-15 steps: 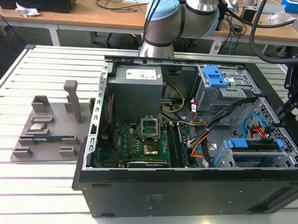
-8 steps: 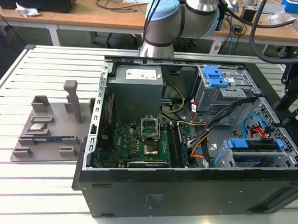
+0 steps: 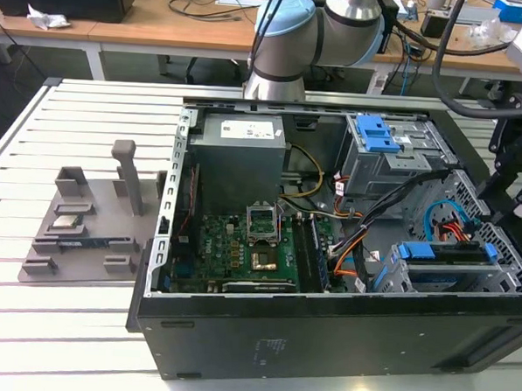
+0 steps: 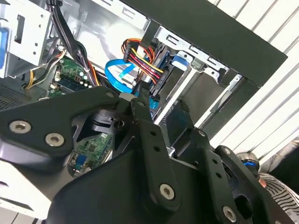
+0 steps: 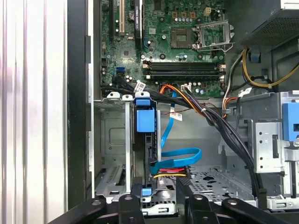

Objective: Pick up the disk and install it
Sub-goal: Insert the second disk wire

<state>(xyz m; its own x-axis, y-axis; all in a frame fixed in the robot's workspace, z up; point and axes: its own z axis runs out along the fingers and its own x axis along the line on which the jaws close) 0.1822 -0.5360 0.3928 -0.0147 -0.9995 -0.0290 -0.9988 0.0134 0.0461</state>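
Disk (image 5: 145,140) sits edge-up in the drive cage (image 5: 114,140) of the open PC case (image 3: 323,339). Tool (image 5: 159,193) hovers just above it, jaws apart, holding nothing.

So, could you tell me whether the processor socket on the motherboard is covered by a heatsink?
No, the processor socket on the motherboard lies bare, no heatsink over it.
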